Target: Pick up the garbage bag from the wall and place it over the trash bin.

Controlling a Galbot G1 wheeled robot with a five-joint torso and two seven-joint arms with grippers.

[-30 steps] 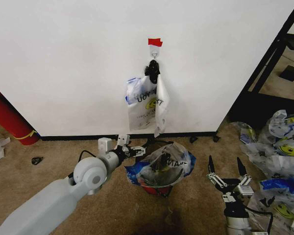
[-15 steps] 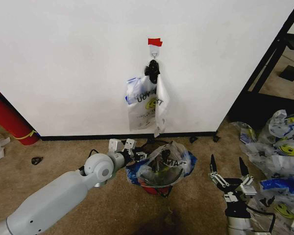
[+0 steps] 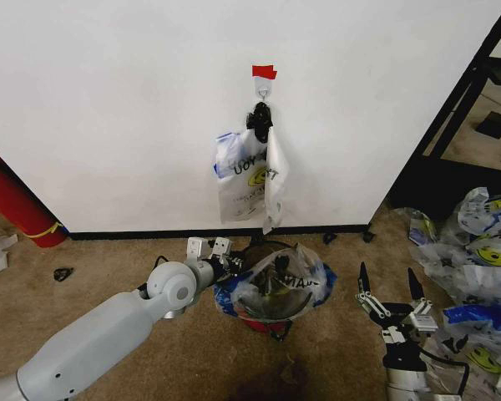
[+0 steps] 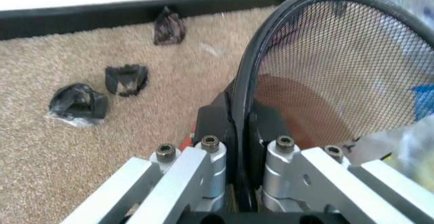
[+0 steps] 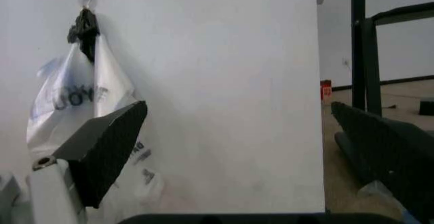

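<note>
Our left gripper (image 3: 231, 265) is clamped on the near-left rim of the trash bin (image 3: 265, 315), garbage bag (image 3: 280, 282) already draped over it, while our right gripper (image 3: 388, 294) waits spread wide and empty well off the bin's right

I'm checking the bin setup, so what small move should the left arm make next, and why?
Probably hold the grip and steady the trash bin: the left gripper has its jaws shut on the mesh rim, and a garbage bag drapes loosely over it.
</note>
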